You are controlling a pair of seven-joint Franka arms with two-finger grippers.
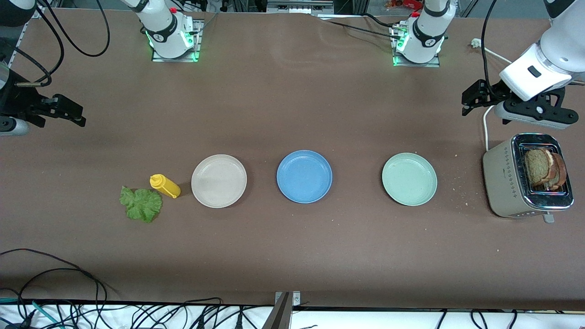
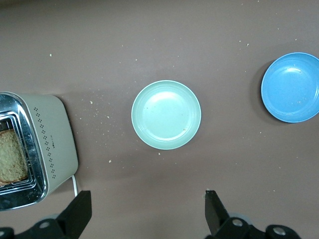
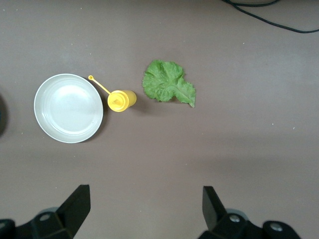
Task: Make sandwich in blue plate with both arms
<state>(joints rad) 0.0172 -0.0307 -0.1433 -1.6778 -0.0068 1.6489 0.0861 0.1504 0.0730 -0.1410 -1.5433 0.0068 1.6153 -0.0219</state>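
The blue plate (image 1: 304, 176) lies empty in the middle of the table and also shows in the left wrist view (image 2: 291, 87). Two brown toast slices (image 1: 544, 169) stand in the toaster (image 1: 500, 178) at the left arm's end; one slice (image 2: 11, 157) shows in the left wrist view. A green lettuce leaf (image 1: 140, 204) lies on the table at the right arm's end, also in the right wrist view (image 3: 167, 83). My left gripper (image 1: 470, 98) (image 2: 147, 199) is open and empty over bare table beside the toaster. My right gripper (image 1: 75, 114) (image 3: 144, 199) is open and empty over bare table at its own end.
A beige plate (image 1: 219, 181) and a mint-green plate (image 1: 409, 179) lie empty on either side of the blue plate. A yellow squeeze bottle (image 1: 165, 186) lies between the lettuce and the beige plate. The toaster's white cord (image 1: 486, 123) runs under the left gripper. Crumbs dot the table near the toaster.
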